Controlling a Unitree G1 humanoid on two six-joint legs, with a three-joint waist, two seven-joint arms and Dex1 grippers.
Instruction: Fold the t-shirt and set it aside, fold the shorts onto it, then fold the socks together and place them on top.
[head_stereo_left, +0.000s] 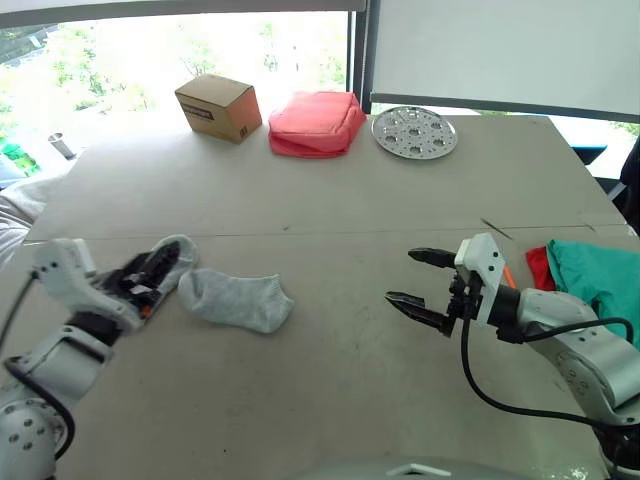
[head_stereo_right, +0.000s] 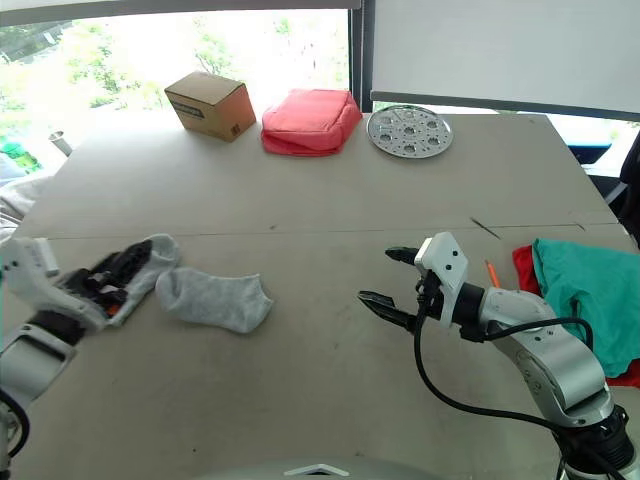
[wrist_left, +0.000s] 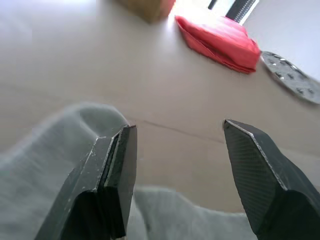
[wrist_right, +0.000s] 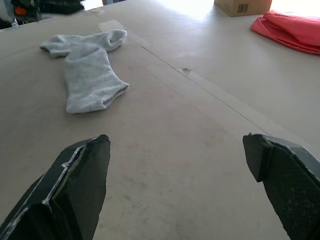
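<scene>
Two light grey socks lie left of centre on the table. One sock (head_stereo_left: 238, 301) lies flat, and the other sock (head_stereo_left: 172, 252) overlaps its end and runs under my left gripper (head_stereo_left: 152, 272). That gripper is open, its fingers (wrist_left: 120, 165) above the socks. My right gripper (head_stereo_left: 420, 282) hovers open over bare table to the right of the socks (wrist_right: 90, 75), holding nothing. At the right edge the teal shorts (head_stereo_left: 600, 275) lie bunched on top of the red t-shirt (head_stereo_left: 540, 268).
Along the far side stand a cardboard box (head_stereo_left: 218, 107), a coral-pink pouch (head_stereo_left: 315, 122) and a perforated metal disc (head_stereo_left: 414, 131). A small orange object (head_stereo_right: 491, 272) lies near the t-shirt. A seam (head_stereo_left: 330, 232) crosses the table.
</scene>
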